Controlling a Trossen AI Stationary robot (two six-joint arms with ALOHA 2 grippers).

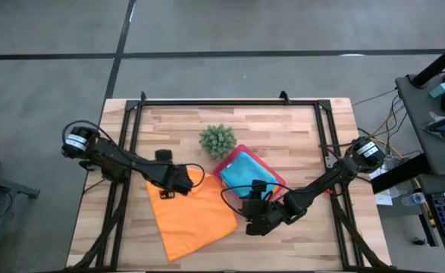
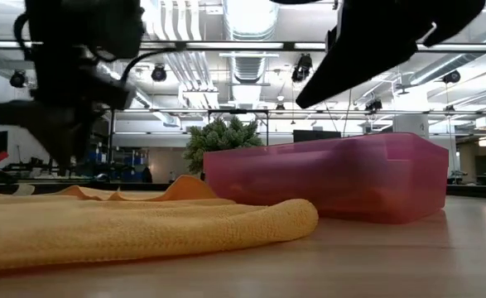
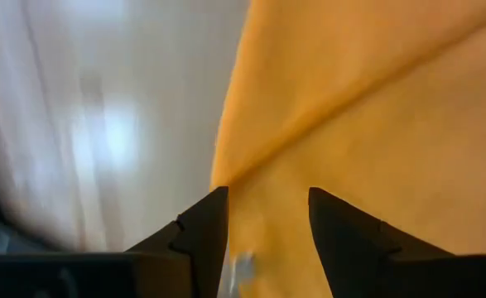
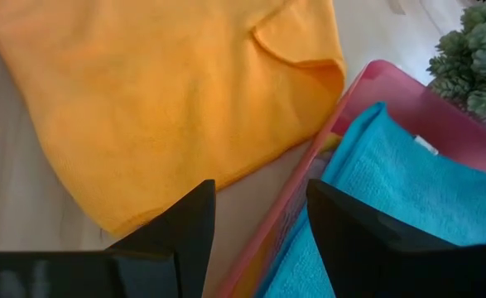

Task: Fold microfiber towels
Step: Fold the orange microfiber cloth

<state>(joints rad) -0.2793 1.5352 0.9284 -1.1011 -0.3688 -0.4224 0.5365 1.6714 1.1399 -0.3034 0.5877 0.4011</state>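
An orange microfiber towel (image 1: 195, 216) lies spread mostly flat on the wooden table, a rounded corner near the tray. One far corner (image 4: 296, 45) is turned over on itself. My left gripper (image 1: 178, 182) hangs open just above the towel's far left part (image 3: 375, 124) and touches nothing. My right gripper (image 1: 256, 220) is open too, held above the strip of table between the towel (image 4: 168, 99) and the pink tray (image 4: 367, 91). A light blue towel (image 1: 241, 173) lies folded in that tray.
The pink tray (image 1: 277, 178) stands right of centre, turned at an angle. A small spiky green plant (image 1: 217, 139) stands just beyond it. A black frame (image 1: 131, 114) runs along the table's far edge and both sides. Bare wood shows at the far left and near right.
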